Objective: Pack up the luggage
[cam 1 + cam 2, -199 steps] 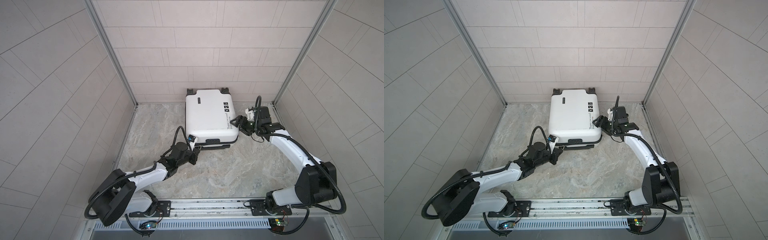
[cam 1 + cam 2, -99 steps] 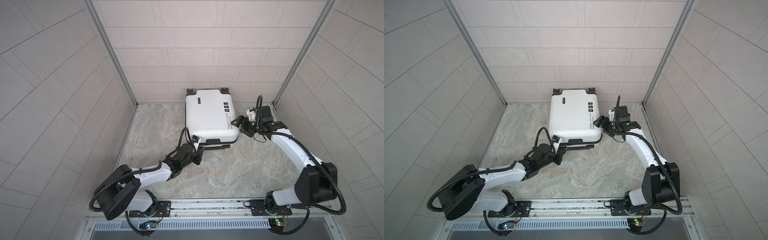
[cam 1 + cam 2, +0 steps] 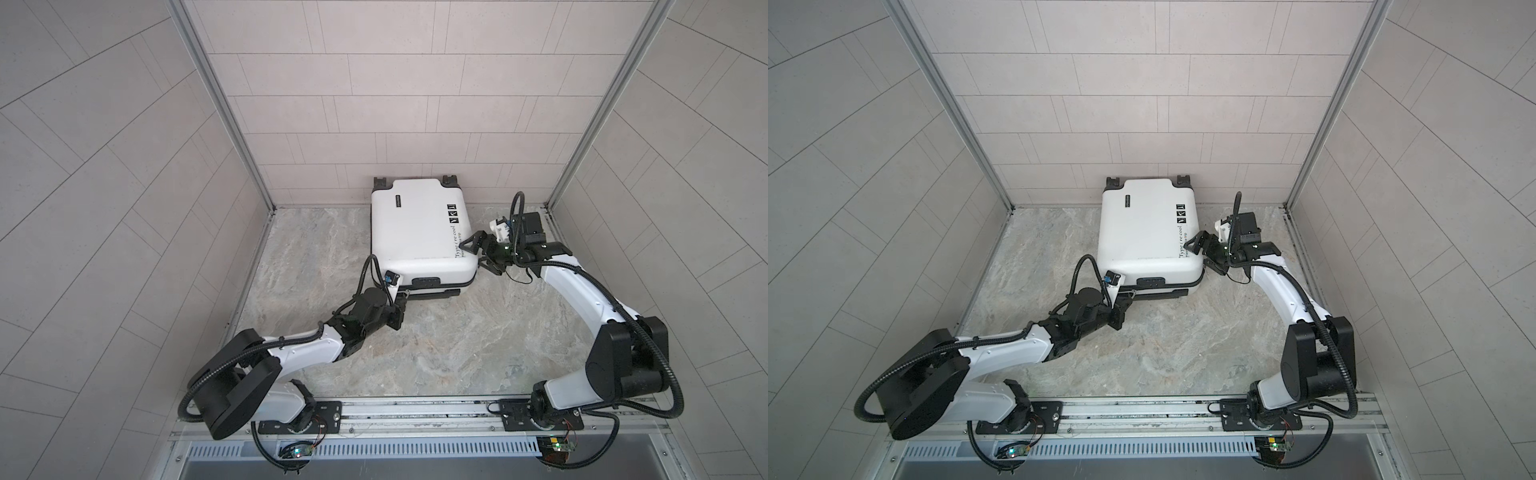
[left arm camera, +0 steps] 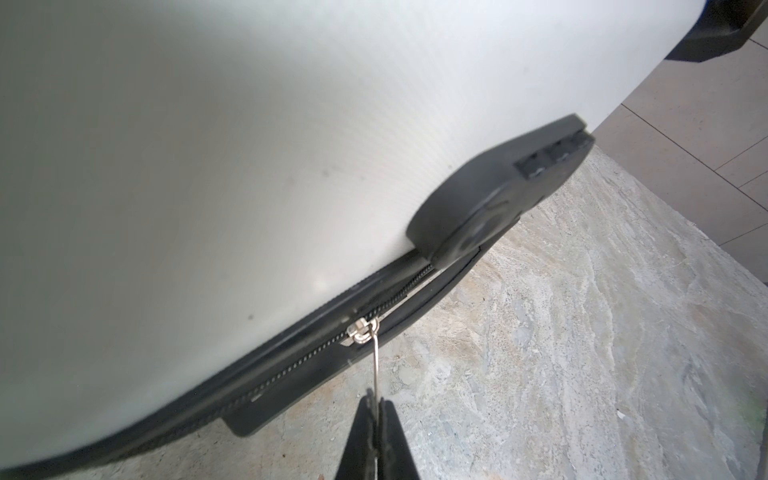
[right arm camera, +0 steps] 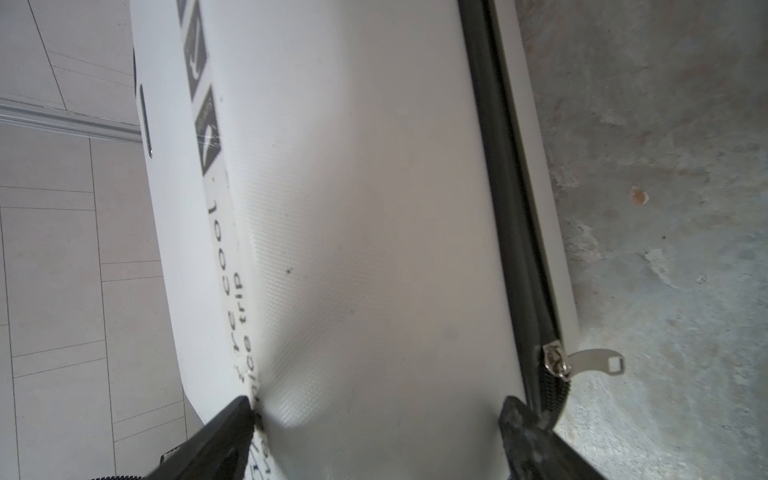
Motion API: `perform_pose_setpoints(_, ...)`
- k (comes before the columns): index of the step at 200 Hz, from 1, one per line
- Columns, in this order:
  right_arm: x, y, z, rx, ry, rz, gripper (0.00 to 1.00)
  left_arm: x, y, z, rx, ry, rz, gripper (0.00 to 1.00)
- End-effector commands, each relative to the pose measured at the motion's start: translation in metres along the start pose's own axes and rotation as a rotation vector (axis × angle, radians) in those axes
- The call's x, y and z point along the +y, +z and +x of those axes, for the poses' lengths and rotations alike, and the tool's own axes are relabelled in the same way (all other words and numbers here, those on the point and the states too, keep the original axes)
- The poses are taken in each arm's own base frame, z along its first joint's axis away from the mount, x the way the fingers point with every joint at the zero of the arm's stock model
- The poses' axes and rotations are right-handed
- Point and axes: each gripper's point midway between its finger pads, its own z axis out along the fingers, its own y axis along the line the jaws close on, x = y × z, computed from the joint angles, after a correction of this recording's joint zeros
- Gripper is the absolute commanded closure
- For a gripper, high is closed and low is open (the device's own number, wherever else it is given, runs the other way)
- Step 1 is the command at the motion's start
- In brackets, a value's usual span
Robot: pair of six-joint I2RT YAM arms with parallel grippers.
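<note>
Zipping step, apparently: luggage (image 3: 419,237) lies lid-down at the counter's (image 3: 415,353) far edge. Left end effector (image 4: 377,405) pinches the zipper pull (image 4: 376,365); right end effector (image 3: 476,257), spread, straddles its side. Next move likely: draw pull along track

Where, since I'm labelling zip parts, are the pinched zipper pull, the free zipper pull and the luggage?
pinched zipper pull (image 4: 376,365), left wrist view, on its metal shank.
free zipper pull (image 5: 592,357), right wrist view, on its flat tab.
luggage (image 3: 415,232), a top view, on its white top face.
</note>
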Motion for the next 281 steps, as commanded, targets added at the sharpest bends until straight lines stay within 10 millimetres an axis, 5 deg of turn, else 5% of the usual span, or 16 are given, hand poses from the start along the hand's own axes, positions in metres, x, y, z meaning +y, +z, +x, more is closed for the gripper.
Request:
perform_pose_setpoints(1,0.001,0.006,0.014,0.029,0.000,-0.025,0.06,-0.017,0.000,-0.018,-0.060,0.003,0.052,1.00)
perform_pose_setpoints(56,-0.009,0.014,0.031,0.065,0.036,-0.018,0.07,-0.029,0.008,-0.018,-0.069,0.027,0.053,1.00)
perform_pose_setpoints(118,-0.015,0.020,0.050,0.030,0.087,-0.018,0.07,-0.064,0.024,-0.023,-0.080,0.055,0.115,1.00)
perform_pose_setpoints(281,0.004,0.037,0.090,0.032,0.080,-0.012,0.08,-0.150,0.057,-0.033,-0.112,0.085,0.266,1.00)
